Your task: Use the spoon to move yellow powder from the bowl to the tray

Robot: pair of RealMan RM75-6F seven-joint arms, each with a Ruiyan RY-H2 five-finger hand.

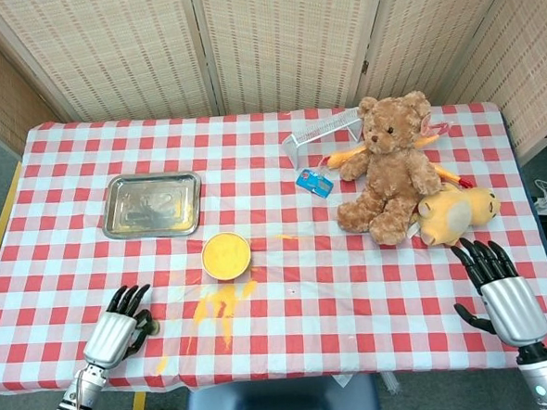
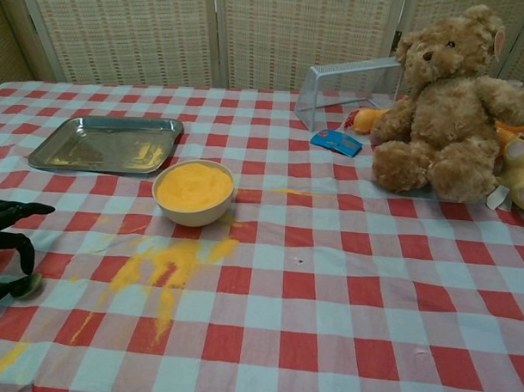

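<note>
A cream bowl (image 1: pixel 226 254) (image 2: pixel 193 190) full of yellow powder stands mid-table. The empty metal tray (image 1: pixel 153 204) (image 2: pixel 104 143) lies behind it to the left. A small dark spoon (image 2: pixel 28 284) lies near the front left edge, and only its end (image 1: pixel 151 325) peeks out in the head view. My left hand (image 1: pixel 123 330) (image 2: pixel 6 239) is down at the spoon with its fingers partly curled. My right hand (image 1: pixel 502 293) is at the front right, fingers apart and empty.
Spilled yellow powder (image 1: pixel 219 306) (image 2: pixel 165 266) streaks the checked cloth in front of the bowl. A brown teddy bear (image 1: pixel 387 165), a yellow plush toy (image 1: pixel 455 211), a blue packet (image 1: pixel 315 182) and a clear rack (image 1: pixel 323 129) sit at the back right.
</note>
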